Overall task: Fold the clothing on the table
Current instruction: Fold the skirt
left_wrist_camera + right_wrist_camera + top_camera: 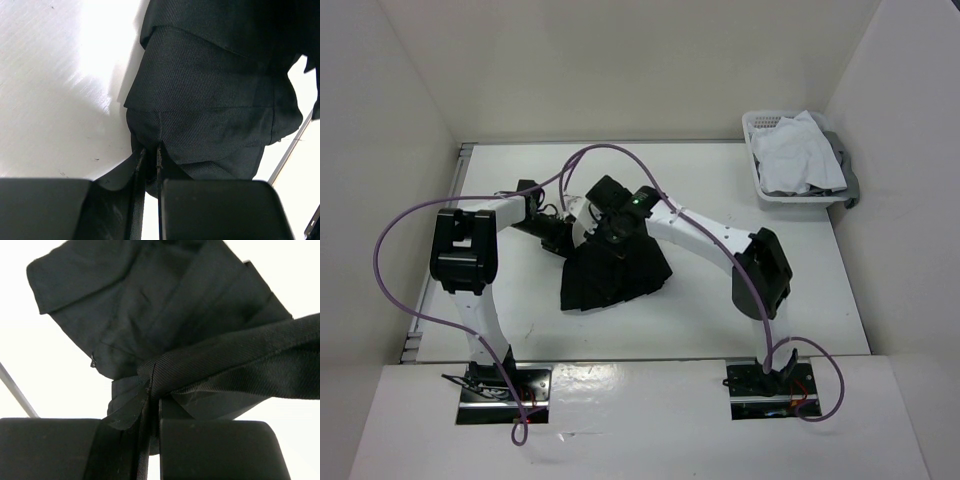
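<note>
The clothing (620,280), a black pleated skirt, hangs bunched over the middle of the white table (510,310), its wider hem spread toward me. My left gripper (558,236) pinches the skirt's upper left edge. In the left wrist view this gripper (150,156) is shut on a fold of the dark cloth (210,100). Close beside it, my right gripper (611,236) holds the skirt's top. The right wrist view shows that gripper (154,397) shut on a thick rolled band of the skirt (150,315), with the rest draping beyond.
A white plastic basket (756,190) holding a white garment (800,150) stands at the table's far right corner. White walls close in the table on three sides. A metal edge rail (460,170) runs along the left side.
</note>
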Available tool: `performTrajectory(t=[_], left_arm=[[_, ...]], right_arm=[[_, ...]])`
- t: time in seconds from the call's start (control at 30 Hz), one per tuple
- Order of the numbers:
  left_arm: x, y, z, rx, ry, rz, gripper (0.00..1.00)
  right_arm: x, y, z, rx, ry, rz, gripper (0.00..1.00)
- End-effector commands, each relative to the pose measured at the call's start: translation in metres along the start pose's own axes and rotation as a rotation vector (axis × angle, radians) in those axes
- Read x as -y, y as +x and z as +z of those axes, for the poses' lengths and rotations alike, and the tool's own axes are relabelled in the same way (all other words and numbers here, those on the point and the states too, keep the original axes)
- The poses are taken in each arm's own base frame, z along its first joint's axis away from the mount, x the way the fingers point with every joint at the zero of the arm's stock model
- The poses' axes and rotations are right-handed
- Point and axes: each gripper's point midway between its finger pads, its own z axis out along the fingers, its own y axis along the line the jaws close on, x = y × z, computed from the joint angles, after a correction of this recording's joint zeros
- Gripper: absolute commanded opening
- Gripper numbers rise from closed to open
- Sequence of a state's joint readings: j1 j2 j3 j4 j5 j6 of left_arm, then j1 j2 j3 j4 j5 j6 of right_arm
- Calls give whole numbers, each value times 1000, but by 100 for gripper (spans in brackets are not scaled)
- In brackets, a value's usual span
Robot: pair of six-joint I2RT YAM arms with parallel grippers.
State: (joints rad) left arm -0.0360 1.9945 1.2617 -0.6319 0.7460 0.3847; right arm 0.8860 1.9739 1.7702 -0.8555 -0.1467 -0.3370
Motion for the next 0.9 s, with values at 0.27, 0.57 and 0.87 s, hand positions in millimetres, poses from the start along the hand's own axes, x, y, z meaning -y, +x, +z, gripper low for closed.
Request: performTrajectory(t=[0.27,0.57,0.87], left_arm=[[-11,9,12,-35,-14,6,0],[-9,11,11,-35,-14,6,0],[-8,10,11,-31,-6,6,0]], right_arm=[[-36,-50,-5,69,-94,-68,0],[-76,-42,20,2,-170,-129,1],[-88,-57,12,42,-217,-122,49]])
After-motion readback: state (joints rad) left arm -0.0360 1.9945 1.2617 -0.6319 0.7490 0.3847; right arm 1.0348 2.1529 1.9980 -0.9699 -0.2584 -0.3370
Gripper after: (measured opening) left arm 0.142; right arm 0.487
